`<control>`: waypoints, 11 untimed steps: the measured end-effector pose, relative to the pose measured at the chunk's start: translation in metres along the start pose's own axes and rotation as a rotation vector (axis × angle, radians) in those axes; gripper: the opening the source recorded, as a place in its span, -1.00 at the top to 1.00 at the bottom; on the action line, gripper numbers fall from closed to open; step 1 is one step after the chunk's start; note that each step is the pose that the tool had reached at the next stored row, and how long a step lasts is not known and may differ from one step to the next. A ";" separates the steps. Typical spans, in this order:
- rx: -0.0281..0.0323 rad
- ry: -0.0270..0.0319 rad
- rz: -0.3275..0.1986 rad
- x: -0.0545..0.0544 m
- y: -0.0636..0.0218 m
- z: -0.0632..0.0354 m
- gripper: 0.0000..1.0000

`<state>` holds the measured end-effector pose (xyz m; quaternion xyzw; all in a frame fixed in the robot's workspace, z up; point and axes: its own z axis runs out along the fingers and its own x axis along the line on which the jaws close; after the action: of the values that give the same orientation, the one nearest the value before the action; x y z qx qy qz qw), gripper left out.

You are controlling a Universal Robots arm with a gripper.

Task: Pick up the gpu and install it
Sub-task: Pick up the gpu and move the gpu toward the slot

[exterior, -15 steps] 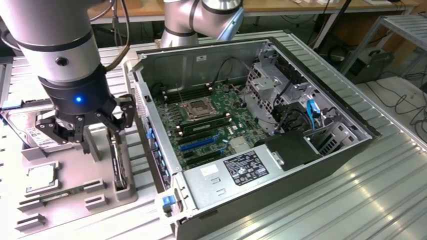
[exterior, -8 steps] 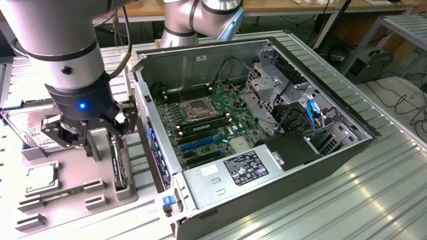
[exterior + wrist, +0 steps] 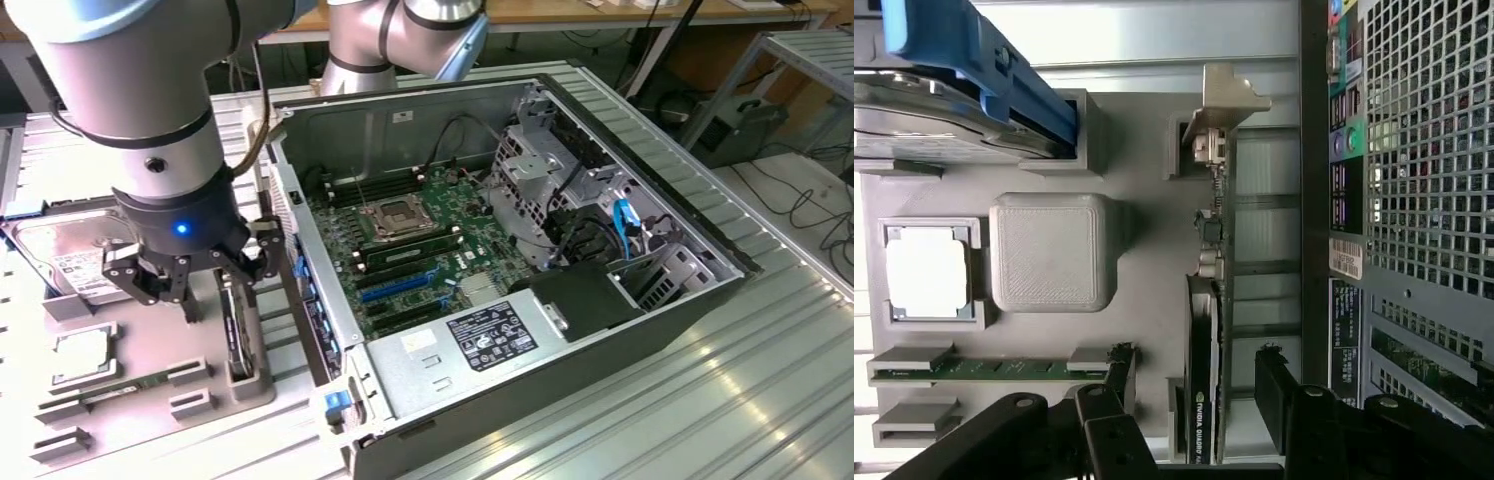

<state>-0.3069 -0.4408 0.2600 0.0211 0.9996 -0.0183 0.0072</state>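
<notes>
Fingers: the black fingers (image 3: 1279, 375) are spread wide and hold nothing. In the wrist view one stands on each side of the gpu, with a gap showing on both sides.
Gripper: the gripper (image 3: 214, 290) hangs low over the gray tray, and the exterior view shows a blue light on its body.
Gpu: the gpu (image 3: 1204, 330) stands on edge in a slot of the tray, between the fingers. Its silver bracket (image 3: 1224, 100) is at the end away from the gripper. The exterior view shows it as a thin dark strip (image 3: 238, 335) just beside the case wall.
Tray: the gray tray (image 3: 1144, 200) also carries a processor (image 3: 924, 270), a green memory stick (image 3: 994, 368) and a hard drive (image 3: 934, 110).
Wrist view adds: a blue part (image 3: 984, 60) lying across the hard drive, and a raised gray block (image 3: 1049, 250).
Exterior view adds: the open computer case (image 3: 641, 330) lying on its side to the exterior view's right of the tray, with the motherboard (image 3: 414, 250) exposed.
Case in wrist view: a perforated metal wall (image 3: 1424, 150).
</notes>
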 end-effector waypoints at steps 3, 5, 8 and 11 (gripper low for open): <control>0.0026 0.0015 0.002 0.000 0.0034 0.0074 -0.20; 0.0073 0.0032 0.003 0.000 0.0065 0.0125 -0.20; 0.0164 0.0041 0.013 0.001 0.0087 0.0189 -0.20; 0.0192 0.0055 0.048 -0.003 0.0093 0.0268 -0.20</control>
<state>-0.3027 -0.4327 0.2329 0.0450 0.9986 -0.0276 0.0047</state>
